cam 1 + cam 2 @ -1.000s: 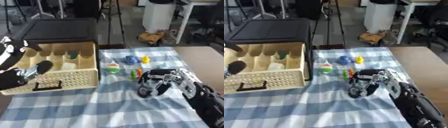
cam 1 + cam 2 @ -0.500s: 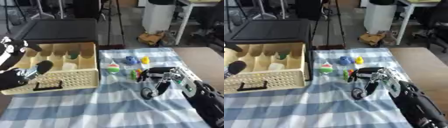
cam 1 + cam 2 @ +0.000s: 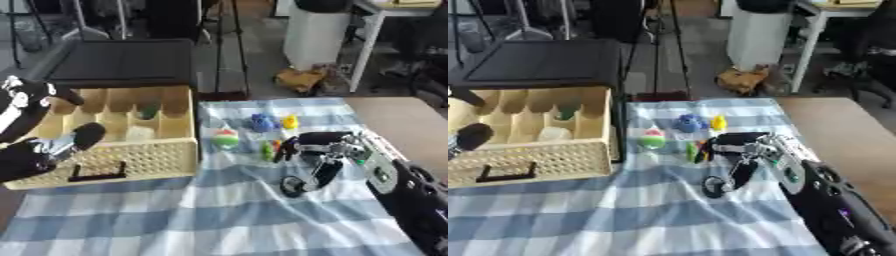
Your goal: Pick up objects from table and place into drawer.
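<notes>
Toys on the checked cloth point(image 3: 219, 210) of the counter: a blue toy point(image 3: 262, 121), a yellow toy point(image 3: 290, 121), a red, white and green ball point(image 3: 226, 139) and, just beside the right hand, a green piece point(image 3: 267, 150) with something red point(image 3: 276, 145) against it. All lie near one another, between the drawer and the right hand, none yet lifted.

The right hand point(image 3: 325, 150) reaches in from the right, one finger stretched towards the green and red pieces, its tip close to or touching them (contact cannot be told); other fingers hang down, curled, to the cloth. It appears to hold nothing.

The drawer point(image 3: 131, 155), a cream slotted tray with divided compartments, stands at the left. It already holds a green thing point(image 3: 148, 110) in a rear compartment and a pale thing point(image 3: 138, 132) in front of it, so the task seems partly done; at least four toys remain.

The left hand point(image 3: 35, 150) rests at the drawer's left end, its fingers lying about the near corner; whether it grips the wall cannot be told.
</notes>
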